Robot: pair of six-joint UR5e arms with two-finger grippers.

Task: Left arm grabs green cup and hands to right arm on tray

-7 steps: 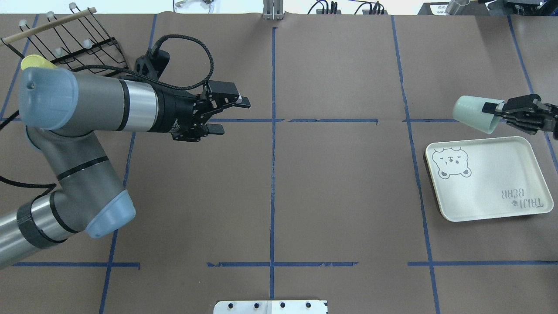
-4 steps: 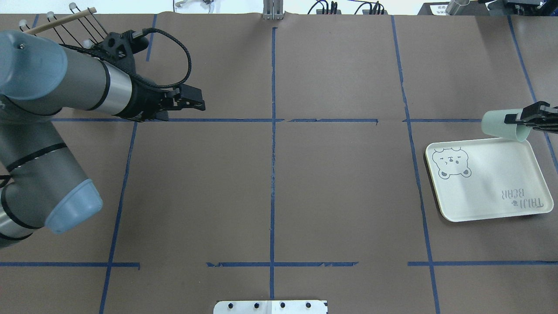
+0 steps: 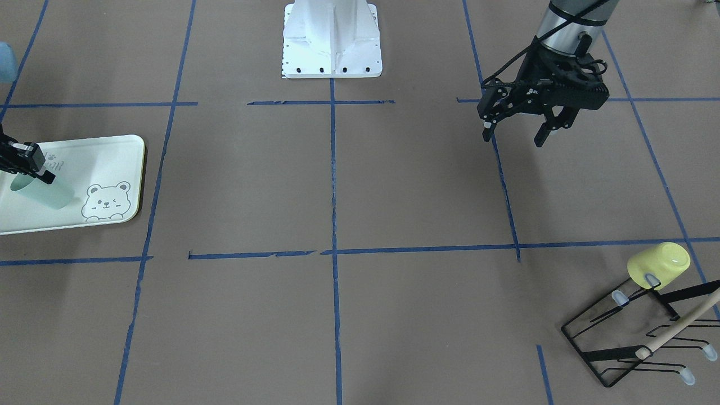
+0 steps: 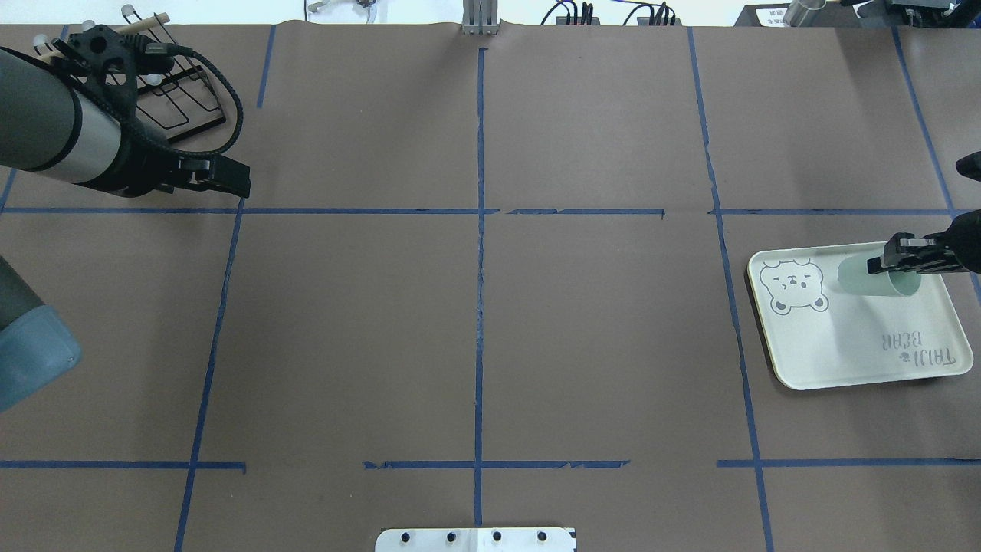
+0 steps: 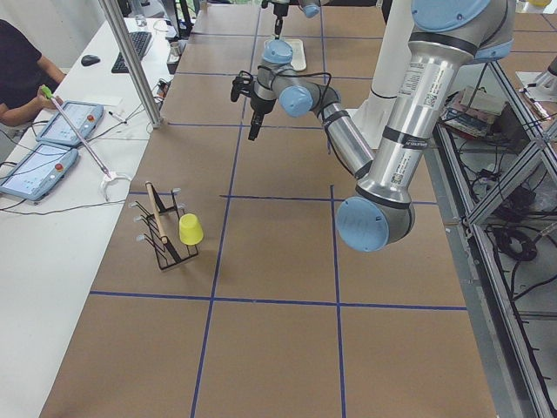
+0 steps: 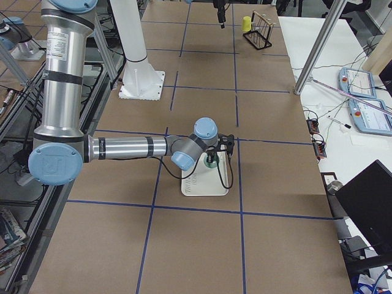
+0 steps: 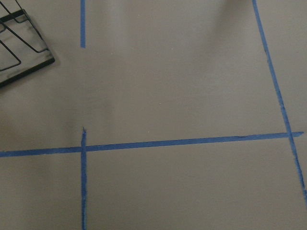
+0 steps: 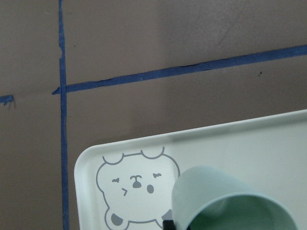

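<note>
The right tool (image 4: 889, 257), clamped on the tilted green cup (image 4: 864, 277) over the tray (image 4: 843, 345), should right it before releasing; the left tool (image 3: 513, 136) hangs open.

The only words that can be read are the lettering (image 4: 920, 349) "TAIJI BEAR" on the tray (image 4: 843, 337). It is grey, set in two lines with a small paw mark, in the corner diagonally opposite the bear drawing (image 4: 795, 286), and it reads upside down from overhead. A white sticker (image 5: 425, 87) on the left arm (image 5: 396, 148) and another (image 6: 59, 41) on the right arm (image 6: 61, 86) carry print too small to read.
</note>
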